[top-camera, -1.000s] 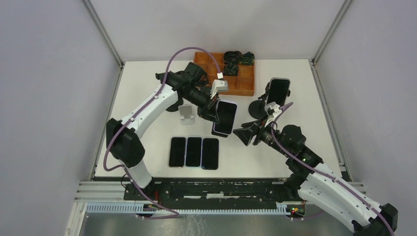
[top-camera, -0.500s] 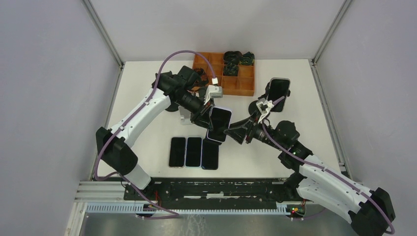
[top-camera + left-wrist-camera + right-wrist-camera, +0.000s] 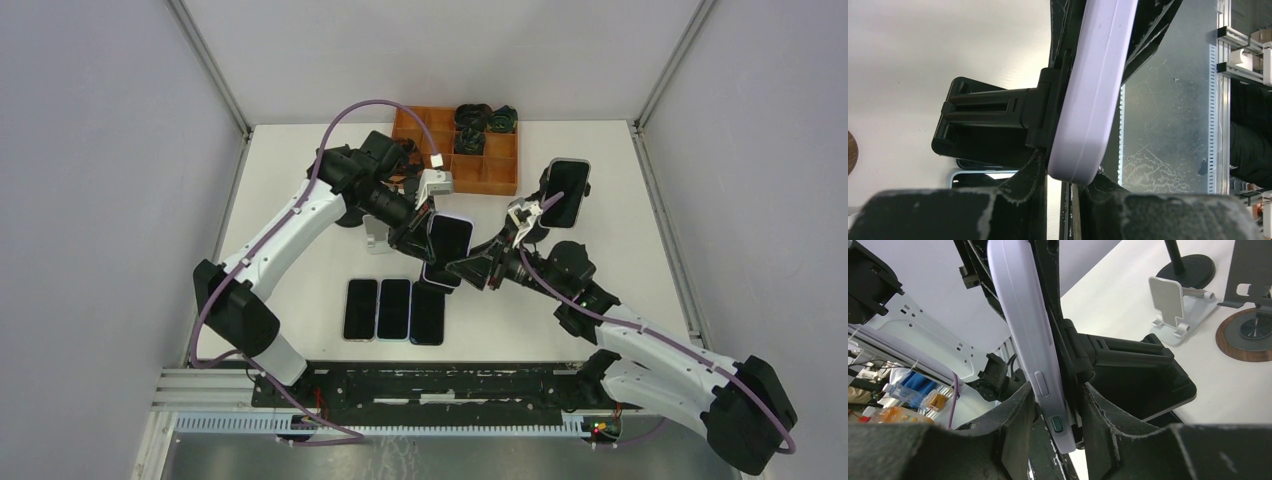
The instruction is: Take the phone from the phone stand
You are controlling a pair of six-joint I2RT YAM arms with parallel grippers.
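Note:
The phone (image 3: pixel 447 246), in a lavender case, is held in the air above the table's middle, clipped to a black phone stand (image 3: pixel 993 117). My left gripper (image 3: pixel 424 236) is shut on the phone's end together with the stand's holder; in the left wrist view the phone (image 3: pixel 1093 100) runs up from between the fingers (image 3: pixel 1034 172). My right gripper (image 3: pixel 463 270) is open, its jaws close on either side of the phone's lower edge (image 3: pixel 1035 355) and the stand's holder (image 3: pixel 1128 367).
Three phones (image 3: pixel 394 309) lie flat side by side near the front. Another phone (image 3: pixel 566 190) leans on a stand at the right. A small silver stand (image 3: pixel 376 236), a black round base (image 3: pixel 1188 266), a wooden round base (image 3: pixel 1248 337) and an orange divided tray (image 3: pixel 480 165) are behind.
My left arm carried the phone and stand a little left and toward the front. My right gripper came up and left, and now has its jaws around the phone's lower edge.

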